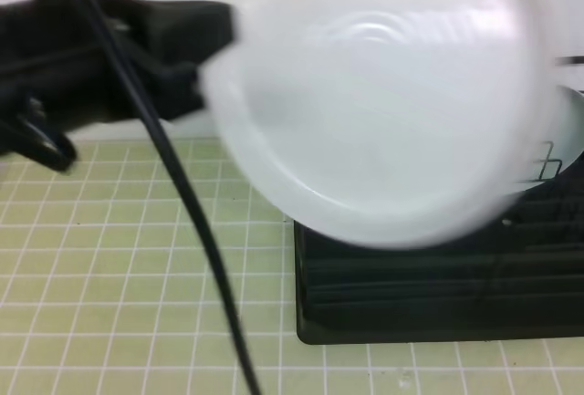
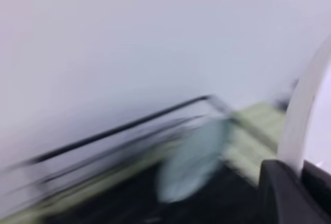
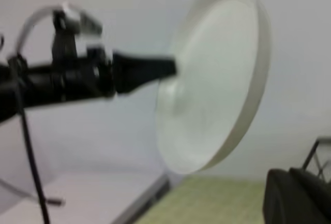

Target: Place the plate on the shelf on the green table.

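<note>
- White and glossy, the plate [image 1: 383,94] fills the exterior high view, lifted close to the camera and blurred. The left gripper [image 1: 205,71] pinches its left rim, clamped tight on that one edge. Beneath it sit the black shelf [image 1: 438,295] and the green table [image 1: 119,267], with a pale mint plate [image 1: 568,135] peeking out at the right.
- In the left wrist view, the plate's rim [image 2: 305,125] rises edge-on from between the dark fingers [image 2: 282,193]. The shelf's wire rail [image 2: 129,125] and the mint plate [image 2: 194,159] lie blurred below.
- In the right wrist view, the plate [image 3: 217,79] hangs tilted in mid-air, well above the table [image 3: 217,203]. The right gripper [image 3: 297,195] shows only as a dark corner; I cannot tell how its jaws stand.
- Judgement: the plate looks stiff, smooth and breakable, and a one-edge pinch lets it swing, so the raised rim is the place to grip.
</note>
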Controlling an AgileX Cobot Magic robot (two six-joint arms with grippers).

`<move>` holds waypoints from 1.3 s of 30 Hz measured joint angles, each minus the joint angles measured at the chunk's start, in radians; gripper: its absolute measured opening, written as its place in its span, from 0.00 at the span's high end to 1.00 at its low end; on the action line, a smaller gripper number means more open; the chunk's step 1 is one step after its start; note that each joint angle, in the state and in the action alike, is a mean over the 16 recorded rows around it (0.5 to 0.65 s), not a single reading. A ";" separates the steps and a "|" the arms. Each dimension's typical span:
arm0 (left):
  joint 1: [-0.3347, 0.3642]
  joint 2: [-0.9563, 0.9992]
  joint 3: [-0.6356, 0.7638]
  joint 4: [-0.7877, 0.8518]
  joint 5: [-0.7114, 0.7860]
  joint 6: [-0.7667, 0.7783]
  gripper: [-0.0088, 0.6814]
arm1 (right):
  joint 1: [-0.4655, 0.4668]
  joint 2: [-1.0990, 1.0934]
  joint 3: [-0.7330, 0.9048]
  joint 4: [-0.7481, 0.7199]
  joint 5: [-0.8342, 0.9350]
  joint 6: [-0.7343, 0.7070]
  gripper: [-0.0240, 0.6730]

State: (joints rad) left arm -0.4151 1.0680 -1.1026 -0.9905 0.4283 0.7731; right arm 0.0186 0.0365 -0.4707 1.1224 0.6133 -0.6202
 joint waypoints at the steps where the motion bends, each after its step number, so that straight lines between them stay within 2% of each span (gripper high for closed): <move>1: -0.031 -0.003 0.000 -0.029 -0.015 0.022 0.98 | 0.000 0.012 -0.002 0.025 0.020 -0.008 0.88; 8: -0.244 -0.001 0.001 -0.144 -0.117 0.141 0.98 | 0.000 0.102 -0.004 0.136 0.124 -0.035 0.56; 13: -0.364 0.009 0.002 -0.159 -0.184 0.180 0.98 | 0.000 0.149 -0.004 0.213 0.121 -0.063 0.33; 17: -0.429 0.020 0.002 -0.161 -0.213 0.197 0.98 | 0.000 0.168 -0.004 0.288 0.089 -0.081 0.24; 19: -0.450 0.026 0.002 -0.161 -0.216 0.206 0.98 | 0.000 0.173 -0.004 0.322 0.073 -0.096 0.26; 22: -0.472 0.035 0.002 -0.165 -0.208 0.223 0.98 | 0.000 0.177 -0.004 0.362 0.055 -0.122 0.35; 31: -0.490 0.055 0.002 -0.269 -0.116 0.385 0.96 | 0.000 0.179 -0.004 0.401 0.057 -0.236 0.77; 35: -0.490 0.060 0.002 -0.360 -0.054 0.500 0.87 | 0.000 0.179 -0.004 0.406 0.065 -0.310 0.91; 39: -0.490 0.062 0.002 -0.451 -0.005 0.615 0.71 | 0.000 0.179 -0.005 0.411 0.053 -0.382 0.97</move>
State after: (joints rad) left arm -0.9047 1.1301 -1.1006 -1.4411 0.4234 1.3880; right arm 0.0186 0.2151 -0.4752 1.5331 0.6664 -1.0021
